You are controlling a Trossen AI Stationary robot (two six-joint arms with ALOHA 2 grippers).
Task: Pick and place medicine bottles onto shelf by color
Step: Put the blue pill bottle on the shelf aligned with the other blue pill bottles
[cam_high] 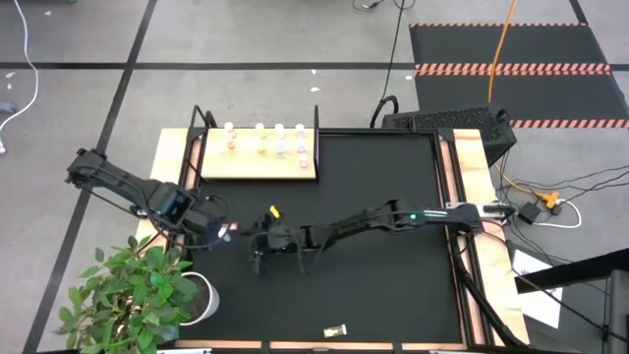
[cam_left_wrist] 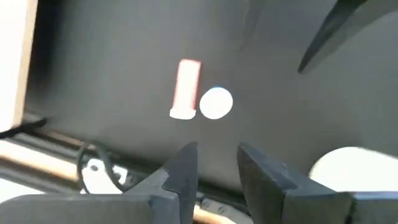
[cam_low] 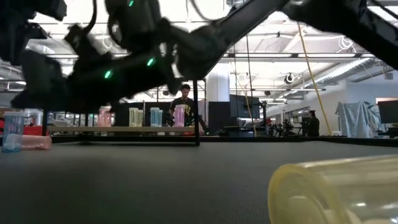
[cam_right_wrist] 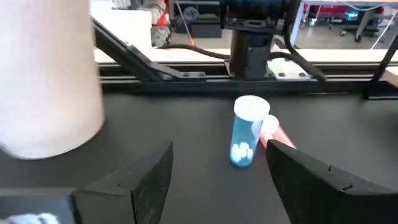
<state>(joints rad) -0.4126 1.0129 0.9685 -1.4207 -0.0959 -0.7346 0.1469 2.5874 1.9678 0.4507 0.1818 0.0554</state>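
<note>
The left pincer (cam_left_wrist: 214,165) hangs over the left side of the black tabletop (cam_high: 393,285), its two fingers a narrow gap apart with nothing between them; straight ahead of it, apart from the fingertips, stand the two nearest medicine bottles; the blue bottle (cam_left_wrist: 216,102) is upright, so its wrist view meets only the round white cap; the pink bottle (cam_left_wrist: 185,89) lies on its side just beside it, perhaps touching, its long axis pointing away from the pincer and its white cap at the near end.

The right pincer (cam_right_wrist: 214,171), reaching in from the opposite side, has its fingers spread wide and empty; from there the blue bottle (cam_right_wrist: 247,130) stands upright ahead of the open gap, with the pink one half hidden behind it; I judge the right arm the better lined up on the blue bottle, the left on the pink.

The shelf (cam_high: 257,157) lies at the far left corner of the tabletop, well apart from both pincers, already carrying a row of small bottles; a yellow bottle (cam_low: 336,190) lies on its side close to the low camera.
</note>
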